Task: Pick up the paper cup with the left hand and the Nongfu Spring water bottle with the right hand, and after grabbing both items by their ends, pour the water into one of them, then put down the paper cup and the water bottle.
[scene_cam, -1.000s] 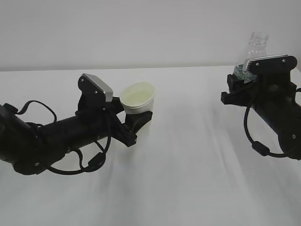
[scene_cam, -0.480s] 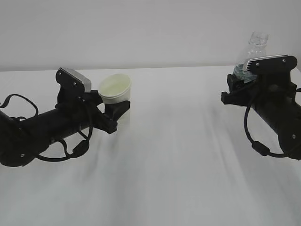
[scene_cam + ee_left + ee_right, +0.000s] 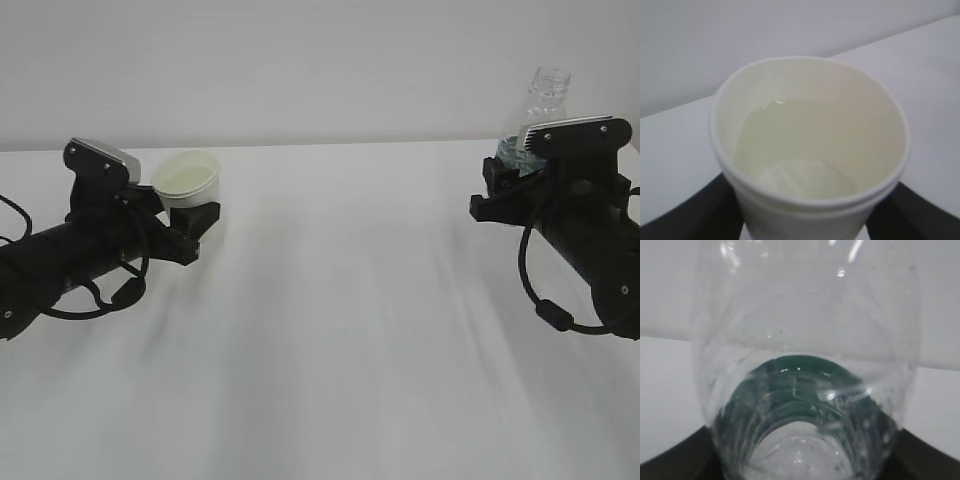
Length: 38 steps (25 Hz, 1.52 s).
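Your left hand [image 3: 195, 222] is closed around the lower body of the paper cup [image 3: 187, 180], its fingers set about as wide as the cup. The cup stands mouth-up just above the fingers, so the water [image 3: 790, 145] inside stays level; the left wrist view shows the liquid part-way up the cup wall. You cannot tell if the cup's base touches the table [image 3: 340, 330].

Far across the table, your right hand [image 3: 510, 180] is clamped on the Nongfu Spring water bottle [image 3: 540, 115] low on its body, at the green label. The bottle rises upright above the fingers, open neck on top, so nothing more spills.
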Motion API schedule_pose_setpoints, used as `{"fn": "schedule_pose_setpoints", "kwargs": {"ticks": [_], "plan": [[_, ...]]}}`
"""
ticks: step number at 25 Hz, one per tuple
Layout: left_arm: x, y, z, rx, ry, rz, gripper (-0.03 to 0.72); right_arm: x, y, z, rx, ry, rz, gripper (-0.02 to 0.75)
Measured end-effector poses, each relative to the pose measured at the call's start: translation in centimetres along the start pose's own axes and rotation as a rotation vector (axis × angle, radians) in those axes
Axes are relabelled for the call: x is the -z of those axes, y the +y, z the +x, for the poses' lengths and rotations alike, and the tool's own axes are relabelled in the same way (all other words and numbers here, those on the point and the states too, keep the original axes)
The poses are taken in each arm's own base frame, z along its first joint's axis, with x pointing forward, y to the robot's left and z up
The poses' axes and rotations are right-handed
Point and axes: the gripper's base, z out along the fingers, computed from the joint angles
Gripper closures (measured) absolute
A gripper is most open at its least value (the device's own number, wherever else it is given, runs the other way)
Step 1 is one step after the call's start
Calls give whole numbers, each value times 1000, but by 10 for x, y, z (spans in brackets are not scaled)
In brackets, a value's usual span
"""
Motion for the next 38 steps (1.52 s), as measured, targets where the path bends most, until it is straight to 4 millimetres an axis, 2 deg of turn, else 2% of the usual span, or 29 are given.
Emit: {"fn": "schedule_pose_setpoints", "kwargs": {"ticks": [38], "plan": [[30, 85, 5, 136, -23, -372, 222, 0, 0, 0, -1, 0, 2, 283]]}}
